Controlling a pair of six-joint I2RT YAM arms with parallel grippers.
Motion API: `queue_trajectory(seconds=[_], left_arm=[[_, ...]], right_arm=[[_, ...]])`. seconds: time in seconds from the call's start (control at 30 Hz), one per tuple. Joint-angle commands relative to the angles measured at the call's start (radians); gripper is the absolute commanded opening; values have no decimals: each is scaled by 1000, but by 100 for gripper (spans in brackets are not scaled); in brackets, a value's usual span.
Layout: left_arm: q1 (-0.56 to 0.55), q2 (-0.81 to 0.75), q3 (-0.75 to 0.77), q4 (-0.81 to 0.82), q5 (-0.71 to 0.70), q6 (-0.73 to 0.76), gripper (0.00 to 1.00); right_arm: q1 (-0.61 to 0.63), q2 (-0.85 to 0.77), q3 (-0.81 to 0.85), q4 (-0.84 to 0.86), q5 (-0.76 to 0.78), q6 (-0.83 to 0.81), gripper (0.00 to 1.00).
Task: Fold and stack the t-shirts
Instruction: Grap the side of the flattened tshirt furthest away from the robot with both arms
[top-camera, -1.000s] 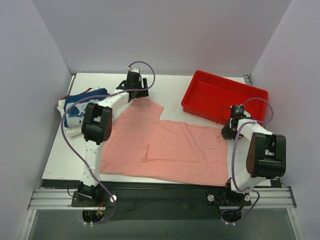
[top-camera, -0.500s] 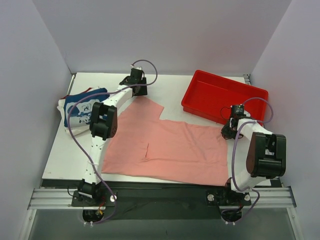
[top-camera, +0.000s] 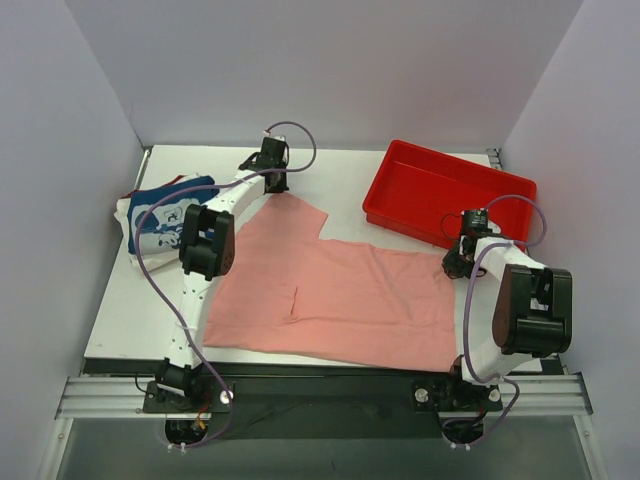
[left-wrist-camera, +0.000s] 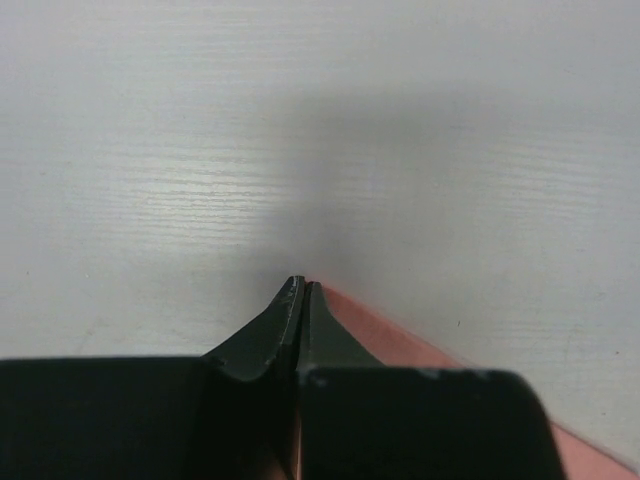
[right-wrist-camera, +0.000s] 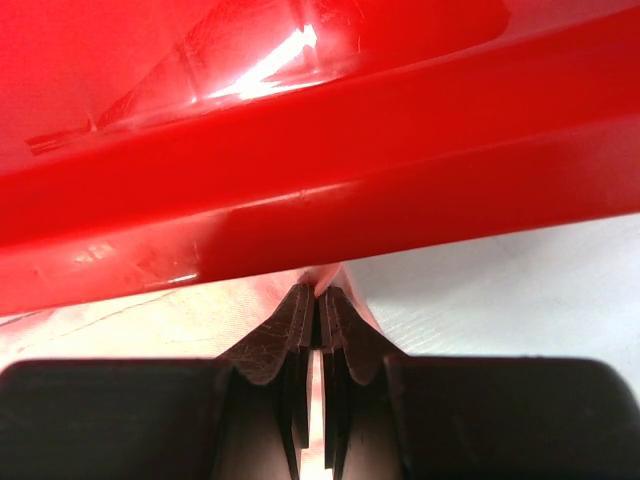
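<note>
The plain salmon-pink short-sleeved cloth t-shirt (top-camera: 340, 300) lay spread flat mid-table, with one small crease near its centre. The left gripper (left-wrist-camera: 300, 284) was clenched on its 11 o'clock sleeve corner. The right gripper (right-wrist-camera: 320, 290) pinched its 3 o'clock corner beside the red plastic tray (top-camera: 400, 224).

spread t-shirt (top-camera: 340, 300) lies mid-bench (top-camera: 340, 170); piled t-shirts (top-camera: 160, 215) at its far left, tray (top-camera: 440, 190) far right. my left claw (top-camera: 275, 185) sits at its far corner, right claw (top-camera: 455, 265) just before the tray.
</note>
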Motion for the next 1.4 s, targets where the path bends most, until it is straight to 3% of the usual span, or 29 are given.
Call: queue_trajectory(seconds=[0.0, 0.2, 0.4, 0.6, 1.0, 1.2, 1.37], left_arm=[[6, 16, 46, -11, 7, 36, 2], [6, -17, 12, 24, 43, 58, 0], [12, -148, -147, 167, 122, 45, 0], [35, -142, -77, 127, 217, 41, 0], [93, -243, -94, 238, 427, 2, 0], [103, -421, -339, 428, 483, -16, 0], [103, -427, -295, 396, 503, 10, 0]], right_arm=[[-5, -16, 3, -28, -4, -11, 0], [0, -26, -3, -28, -3, -10, 0], [4, -115, -35, -34, 26, -10, 0], [4, -157, -26, -49, 34, -14, 0], [30, -213, -18, -58, 48, -20, 0], [29, -247, 9, -68, 59, -33, 0], [29, -217, 55, -75, 45, -37, 0]])
